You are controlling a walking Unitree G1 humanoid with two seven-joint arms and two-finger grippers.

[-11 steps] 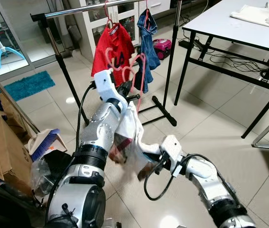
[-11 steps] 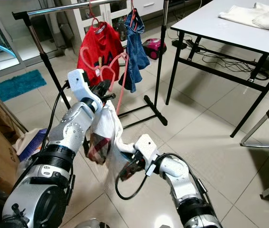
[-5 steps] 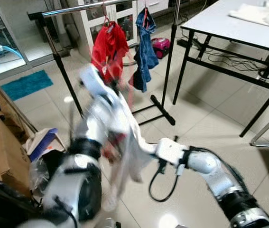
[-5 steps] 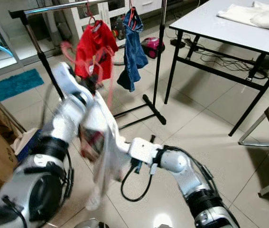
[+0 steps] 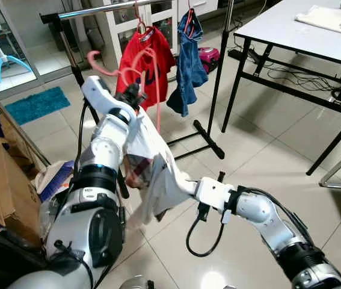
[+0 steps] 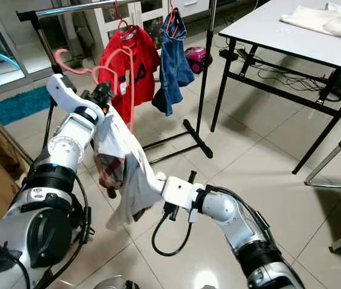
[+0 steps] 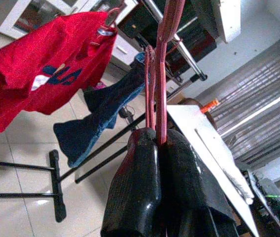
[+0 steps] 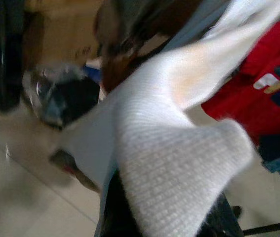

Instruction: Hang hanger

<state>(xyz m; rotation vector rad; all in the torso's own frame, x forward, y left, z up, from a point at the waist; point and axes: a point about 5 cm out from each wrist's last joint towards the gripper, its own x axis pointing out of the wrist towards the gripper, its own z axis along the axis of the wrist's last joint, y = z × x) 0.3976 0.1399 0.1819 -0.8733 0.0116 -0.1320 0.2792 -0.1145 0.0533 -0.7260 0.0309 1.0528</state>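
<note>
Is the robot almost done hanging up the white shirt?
Not yet. Already on the rail: a red shirt and a blue garment. In hand: the left gripper is shut on the pink hanger, raised beside the red shirt, with the white shirt draped below; the right gripper pinches the shirt's lower end. Left: hook the hanger over the rail and let go.
</note>
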